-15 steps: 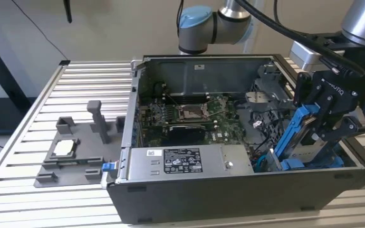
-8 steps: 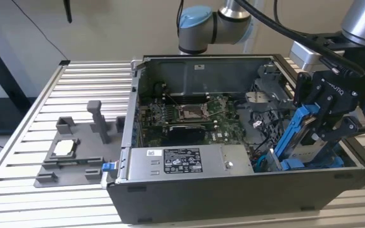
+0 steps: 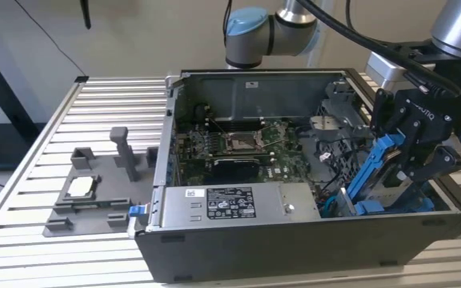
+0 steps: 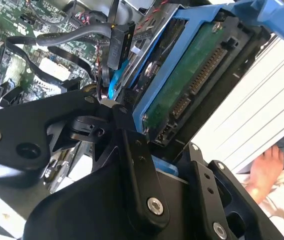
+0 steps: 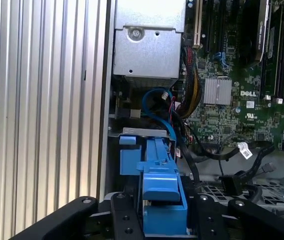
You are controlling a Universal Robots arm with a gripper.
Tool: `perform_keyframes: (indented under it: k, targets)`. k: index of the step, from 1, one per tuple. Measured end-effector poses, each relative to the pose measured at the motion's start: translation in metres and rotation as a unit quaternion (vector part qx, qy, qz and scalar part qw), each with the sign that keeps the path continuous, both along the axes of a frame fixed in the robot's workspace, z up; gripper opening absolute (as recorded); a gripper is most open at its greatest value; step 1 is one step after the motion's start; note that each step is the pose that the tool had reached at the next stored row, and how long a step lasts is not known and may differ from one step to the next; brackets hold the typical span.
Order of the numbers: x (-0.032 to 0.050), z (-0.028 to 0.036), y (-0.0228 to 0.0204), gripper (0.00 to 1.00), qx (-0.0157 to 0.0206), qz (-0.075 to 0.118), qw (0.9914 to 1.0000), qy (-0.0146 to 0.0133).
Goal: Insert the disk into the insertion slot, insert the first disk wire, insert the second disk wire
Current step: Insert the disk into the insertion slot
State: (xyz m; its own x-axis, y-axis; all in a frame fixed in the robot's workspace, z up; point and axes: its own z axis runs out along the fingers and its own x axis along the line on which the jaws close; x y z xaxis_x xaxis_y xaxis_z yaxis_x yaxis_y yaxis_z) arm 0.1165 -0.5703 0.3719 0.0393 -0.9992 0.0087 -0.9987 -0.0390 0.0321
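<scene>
The hand (image 3: 419,168) is clamped on the disk (image 3: 372,171), its black fingers (image 5: 126,216) pressing on either side of the bright blue frame in the first wrist view. The disk hangs tilted, its upper end leaning toward the exterior view's right and its lower end down inside the open computer case (image 3: 295,246). In the second wrist view its green circuit-board face (image 4: 191,85) shows inside the blue frame. The lower end sits at the insertion slot (image 3: 374,208), the grey cage with blue parts at the case's end on the exterior view's right; how far it has gone in I cannot tell. Loose black cables (image 5: 230,182) and a thin blue cable (image 5: 156,107) lie just beside the cage. Further along the case are the motherboard (image 3: 239,144) and the silver power-supply box (image 3: 230,204). The case stands on a slatted metal desk (image 3: 110,108), near a grey fixture tray (image 3: 94,192).
</scene>
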Motion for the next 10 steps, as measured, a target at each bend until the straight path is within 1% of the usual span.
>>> perform_keyframes:
  k: [3,4,5,7,10]
  targets:
    - [0.0000,0.0000,0.0000,0.47,0.0000,0.000,1.00000,-0.0002]
    - [0.0000,0.0000,0.0000,0.44,0.0000,0.000,1.00000,-0.0002]
    - [0.0000,0.0000,0.0000,0.44,0.0000,0.000,1.00000,-0.0003]
    - [0.0000,0.0000,0.0000,0.33,0.0000,0.000,1.00000,-0.0003]
    - [0.0000,0.0000,0.0000,0.33,0.0000,0.000,1.00000,-0.0005]
